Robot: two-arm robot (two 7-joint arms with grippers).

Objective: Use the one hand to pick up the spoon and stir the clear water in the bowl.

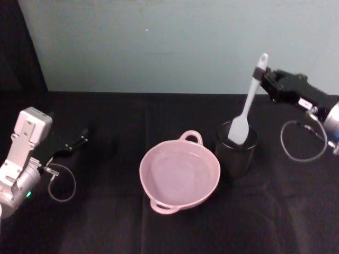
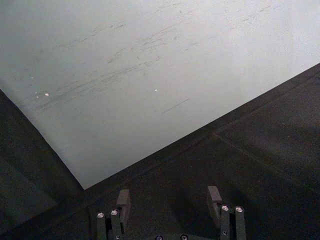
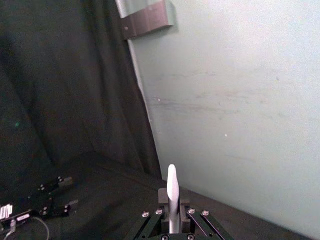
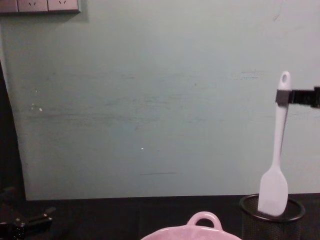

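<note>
The white spoon point(image 1: 247, 106) hangs nearly upright, its paddle head at the mouth of the black mesh cup point(image 1: 237, 154). My right gripper point(image 1: 264, 79) is shut on the handle just below the oval hole. From the chest, the spoon point(image 4: 276, 165) and right gripper point(image 4: 283, 97) show at the right edge, and the head's lower edge is level with the cup's rim point(image 4: 272, 218). In the right wrist view the spoon point(image 3: 171, 187) stands between the closed fingers. The pink bowl point(image 1: 144, 168) with clear water sits left of the cup. My left gripper point(image 1: 79, 141) rests open at the far left.
A teal wall panel point(image 1: 159, 47) closes off the back of the black-clothed table. Cable loops lie beside each arm point(image 1: 303, 142). The bowl's loop handle point(image 4: 202, 219) shows low in the chest view. Open cloth lies between the bowl and the left gripper point(image 2: 169, 192).
</note>
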